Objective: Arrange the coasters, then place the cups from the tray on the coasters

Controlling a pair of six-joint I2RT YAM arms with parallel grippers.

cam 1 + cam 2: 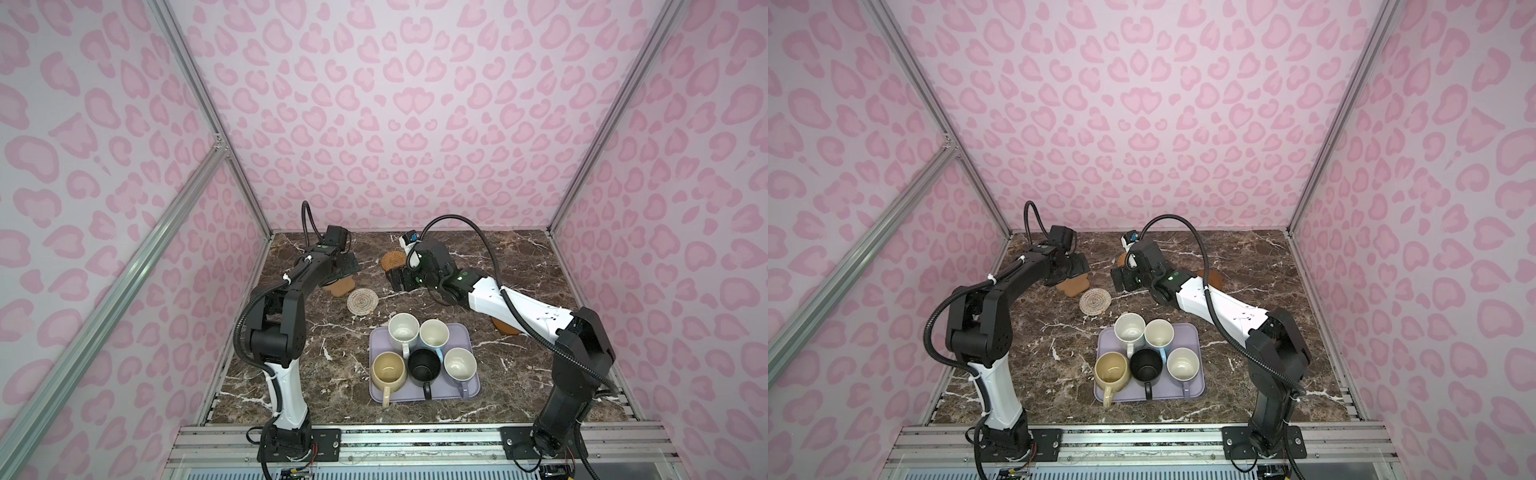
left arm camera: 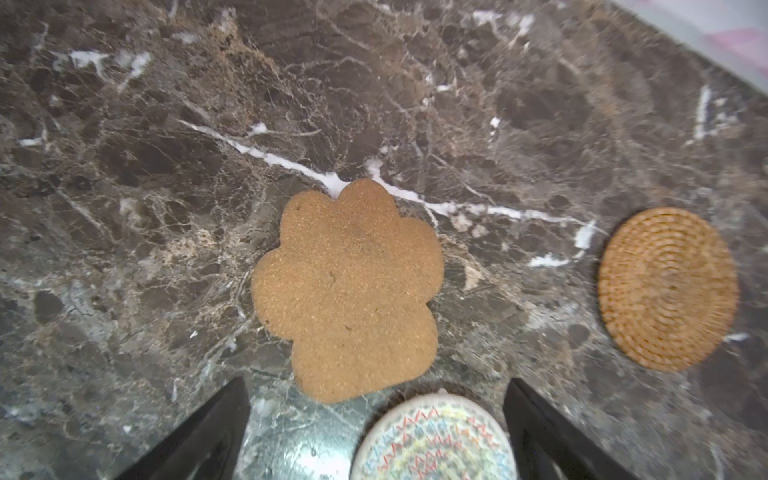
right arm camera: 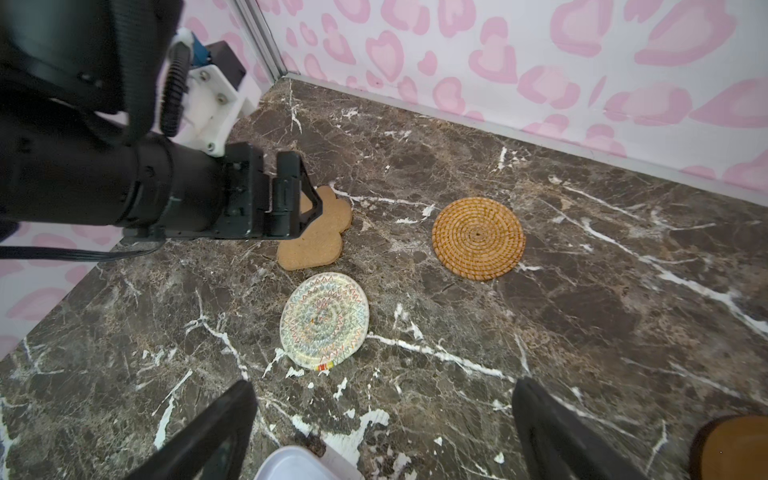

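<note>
Tan flower coaster (image 1: 343,287), ten o'clock from the whitish coaster (image 1: 362,301) — lower the spread left end effector (image 2: 377,382) squarely over one petal edge — right end effector (image 3: 384,382) likewise spread.

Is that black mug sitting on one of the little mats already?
No, in a top view the black mug stands on the lavender tray.
</note>
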